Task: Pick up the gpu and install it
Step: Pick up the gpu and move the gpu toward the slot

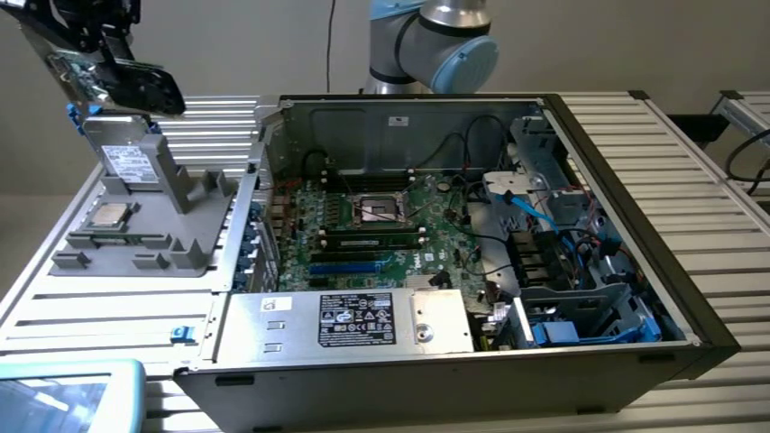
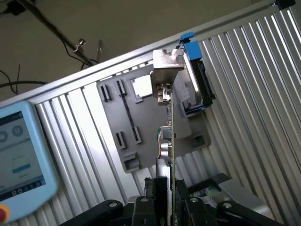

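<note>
Black-fingered, our tool (image 2: 170, 200) is clamped on the edge of the gpu (image 2: 164, 70). We see the card lifted clear in the air, its silver bracket at the end farthest from the tool. Beneath it a grey holder tray (image 2: 146, 117) rests on the slatted table (image 2: 263, 94), carrying a processor chip (image 2: 141, 87) and an upright silver drive (image 2: 195, 89) with blue tabs. Well away from the tool stands the open computer case (image 1: 337, 126), with its motherboard (image 1: 361, 225) and cables inside.

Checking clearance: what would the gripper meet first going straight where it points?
Past the black-and-green gpu card the gripper holds, probably the grey holder tray; depth unclear.
</note>
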You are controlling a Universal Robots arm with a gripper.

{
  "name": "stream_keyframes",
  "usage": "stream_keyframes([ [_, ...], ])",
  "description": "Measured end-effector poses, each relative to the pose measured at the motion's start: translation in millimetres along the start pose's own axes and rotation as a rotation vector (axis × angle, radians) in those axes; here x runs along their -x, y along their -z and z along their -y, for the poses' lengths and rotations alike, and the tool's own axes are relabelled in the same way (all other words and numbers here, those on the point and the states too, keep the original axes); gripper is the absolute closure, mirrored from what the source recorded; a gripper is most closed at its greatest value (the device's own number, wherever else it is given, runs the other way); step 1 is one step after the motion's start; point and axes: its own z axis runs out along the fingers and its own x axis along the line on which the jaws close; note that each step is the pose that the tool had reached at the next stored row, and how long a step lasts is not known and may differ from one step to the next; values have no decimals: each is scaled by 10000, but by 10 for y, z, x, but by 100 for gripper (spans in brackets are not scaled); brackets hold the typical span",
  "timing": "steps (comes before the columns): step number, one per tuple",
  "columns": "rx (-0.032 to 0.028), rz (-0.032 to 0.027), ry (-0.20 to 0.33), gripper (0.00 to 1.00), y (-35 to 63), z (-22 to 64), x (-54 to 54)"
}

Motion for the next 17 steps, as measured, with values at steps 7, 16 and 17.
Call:
stream_keyframes([
  [7, 17, -63, 1279, 72, 0, 0, 0],
  [16, 31, -120, 2378, 72, 0, 0, 0],
  [17, 31, -120, 2379, 72, 0, 0, 0],
])
